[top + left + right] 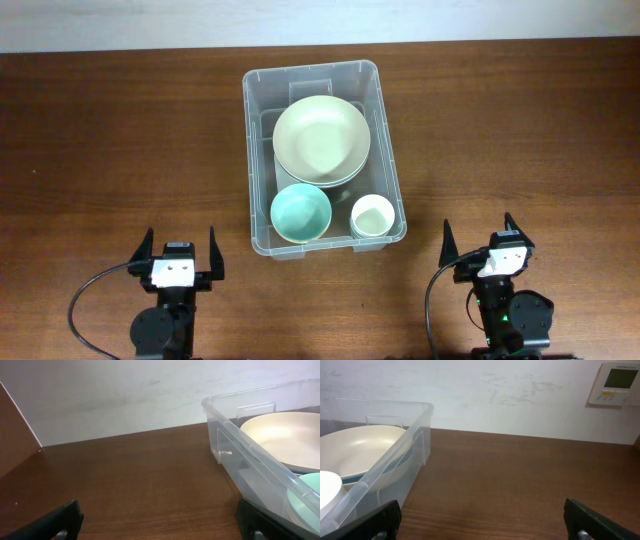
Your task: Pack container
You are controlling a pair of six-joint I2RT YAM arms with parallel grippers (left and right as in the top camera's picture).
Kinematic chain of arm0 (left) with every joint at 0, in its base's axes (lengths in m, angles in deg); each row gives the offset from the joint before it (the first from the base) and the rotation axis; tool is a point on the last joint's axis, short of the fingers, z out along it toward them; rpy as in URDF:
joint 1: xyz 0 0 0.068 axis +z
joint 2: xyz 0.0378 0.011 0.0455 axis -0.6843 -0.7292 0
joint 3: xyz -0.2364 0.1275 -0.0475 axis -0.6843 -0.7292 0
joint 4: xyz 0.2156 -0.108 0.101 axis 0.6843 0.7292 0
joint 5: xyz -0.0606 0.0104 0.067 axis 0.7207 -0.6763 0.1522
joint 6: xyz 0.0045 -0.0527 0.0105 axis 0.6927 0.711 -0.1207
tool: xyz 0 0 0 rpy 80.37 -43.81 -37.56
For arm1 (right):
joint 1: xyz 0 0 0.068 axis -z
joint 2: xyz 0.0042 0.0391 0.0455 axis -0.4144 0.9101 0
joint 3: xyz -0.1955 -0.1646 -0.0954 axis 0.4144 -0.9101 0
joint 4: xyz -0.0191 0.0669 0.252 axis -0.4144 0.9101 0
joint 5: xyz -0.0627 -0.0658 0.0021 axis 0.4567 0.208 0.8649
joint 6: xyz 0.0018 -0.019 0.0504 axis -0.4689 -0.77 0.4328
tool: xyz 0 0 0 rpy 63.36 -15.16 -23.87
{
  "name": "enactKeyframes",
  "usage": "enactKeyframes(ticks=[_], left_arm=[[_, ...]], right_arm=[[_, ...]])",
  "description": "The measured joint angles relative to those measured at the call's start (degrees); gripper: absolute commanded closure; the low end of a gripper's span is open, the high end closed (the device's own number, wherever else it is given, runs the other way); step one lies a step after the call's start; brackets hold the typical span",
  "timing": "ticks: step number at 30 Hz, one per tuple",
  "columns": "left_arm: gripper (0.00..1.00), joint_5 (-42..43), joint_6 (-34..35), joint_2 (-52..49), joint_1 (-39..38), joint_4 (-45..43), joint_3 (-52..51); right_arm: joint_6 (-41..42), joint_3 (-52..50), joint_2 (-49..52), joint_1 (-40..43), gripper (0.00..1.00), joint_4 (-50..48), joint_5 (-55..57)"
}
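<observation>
The clear plastic container (262, 150) sits at the table's middle. Inside it, a large cream bowl (321, 137) rests on another dish at the back, a teal bowl (300, 214) lies front left and a small white cup (372, 215) front right. My left gripper (180, 248) stands open near the front edge, left of the container (235, 440), nothing between its fingers. My right gripper (477, 236) is open too, to the right of the container (395, 460). In the wrist views the cream bowl (285, 437) (360, 450) shows over the rim.
Bare brown wood (120, 130) lies on both sides of the container. A white wall (520, 395) runs behind the table, with a thermostat panel (619, 383) at the right.
</observation>
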State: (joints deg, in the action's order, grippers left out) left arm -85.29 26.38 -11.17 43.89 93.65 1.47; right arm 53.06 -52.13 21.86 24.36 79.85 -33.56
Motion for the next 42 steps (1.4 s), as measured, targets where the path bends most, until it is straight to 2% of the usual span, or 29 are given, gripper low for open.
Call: enactKeyframes(ticks=[10,16,22,42], left_arm=[[0.0,1.73,0.0,0.0,0.0,-0.02,0.0],[0.0,2.34,5.27,0.0,0.0,-0.04,0.0],[0.0,2.05,7.13,0.0,0.0,-0.04,0.0],[0.0,1.88,7.37,0.0,0.0,-0.02,0.0]], right_arm=[[0.02,0.0,0.0,0.0,0.01,0.0,0.0],[0.0,0.0,0.0,0.0,0.01,0.0,0.0],[0.0,0.0,0.0,0.0,0.01,0.0,0.0],[0.02,0.0,0.0,0.0,0.01,0.0,0.0]])
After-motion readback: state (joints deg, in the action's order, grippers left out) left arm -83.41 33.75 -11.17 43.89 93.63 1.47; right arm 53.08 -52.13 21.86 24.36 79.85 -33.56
